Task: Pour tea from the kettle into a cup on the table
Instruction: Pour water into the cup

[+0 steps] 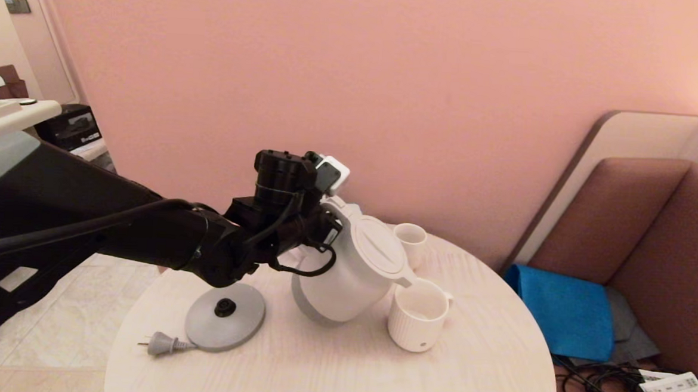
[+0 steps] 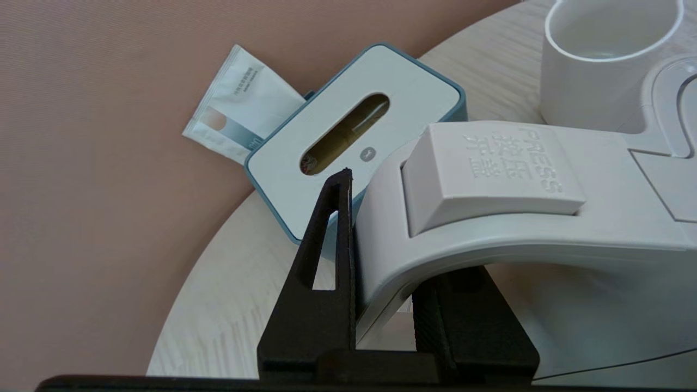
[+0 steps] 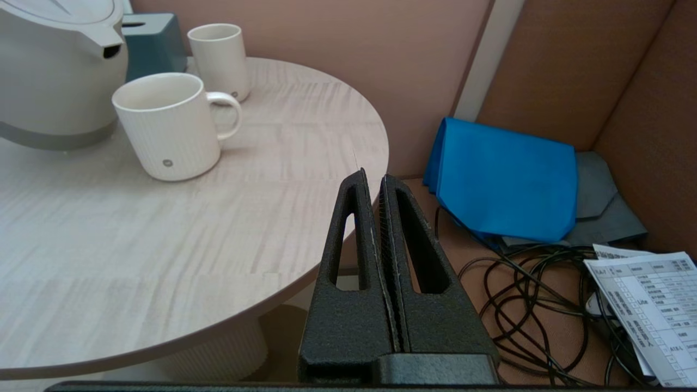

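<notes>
Left end effector (image 2: 381, 261) pinching the loop handle of the kettle (image 1: 354, 268), one black finger on each side of the handle, just below the lid button marked PRESS. The kettle hangs tilted above the worktop (image 1: 328, 362), its spout reaching over the rim of the cup (image 1: 419, 314), which stands on the worktop just beside it with its handle turned away from the kettle. A smaller handleless cup (image 1: 411, 240) stands behind, near the far edge, and a tissue box (image 2: 348, 136) lies behind the kettle. The grey kettle base (image 1: 225, 317) and its plug (image 1: 163, 344) rest on the worktop beneath the left arm. Right end effector (image 3: 377, 188), fingers pressed together, hangs off the worktop's edge, well apart from the cup.
</notes>
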You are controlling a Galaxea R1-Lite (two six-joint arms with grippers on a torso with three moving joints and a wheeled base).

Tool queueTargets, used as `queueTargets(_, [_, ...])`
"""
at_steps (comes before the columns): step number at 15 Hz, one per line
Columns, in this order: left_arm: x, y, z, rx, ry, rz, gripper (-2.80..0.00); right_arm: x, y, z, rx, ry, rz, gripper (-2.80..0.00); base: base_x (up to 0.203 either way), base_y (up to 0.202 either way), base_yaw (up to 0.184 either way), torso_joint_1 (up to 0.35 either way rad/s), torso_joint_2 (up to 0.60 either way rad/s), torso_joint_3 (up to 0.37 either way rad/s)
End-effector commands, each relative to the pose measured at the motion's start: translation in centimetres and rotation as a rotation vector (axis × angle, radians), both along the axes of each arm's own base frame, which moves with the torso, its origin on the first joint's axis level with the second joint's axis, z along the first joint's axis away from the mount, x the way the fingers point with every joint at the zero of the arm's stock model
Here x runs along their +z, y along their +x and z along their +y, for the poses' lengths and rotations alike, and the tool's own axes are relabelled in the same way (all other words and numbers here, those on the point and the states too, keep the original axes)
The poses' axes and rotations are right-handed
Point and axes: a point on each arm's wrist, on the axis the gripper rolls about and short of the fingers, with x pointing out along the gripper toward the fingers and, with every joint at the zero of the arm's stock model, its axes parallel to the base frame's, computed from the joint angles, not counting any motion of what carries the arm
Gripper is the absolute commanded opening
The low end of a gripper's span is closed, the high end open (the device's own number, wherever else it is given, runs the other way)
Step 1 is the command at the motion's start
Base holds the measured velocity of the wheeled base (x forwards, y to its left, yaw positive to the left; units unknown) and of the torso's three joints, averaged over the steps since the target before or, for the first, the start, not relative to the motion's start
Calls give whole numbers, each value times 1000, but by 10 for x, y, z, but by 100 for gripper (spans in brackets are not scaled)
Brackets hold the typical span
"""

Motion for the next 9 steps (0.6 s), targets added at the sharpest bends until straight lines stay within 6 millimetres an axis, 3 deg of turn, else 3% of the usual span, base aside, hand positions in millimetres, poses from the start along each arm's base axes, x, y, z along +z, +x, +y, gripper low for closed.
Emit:
queueTargets(1, [0, 1, -1, 15, 10, -11, -280, 0, 0, 0, 0, 0, 1, -280, 0, 0, 0, 0, 0, 0])
queueTargets(9, [13, 2, -10, -2, 54, -83, -280, 0, 0, 0, 0, 0, 1, -280, 0, 0, 0, 0, 0, 0])
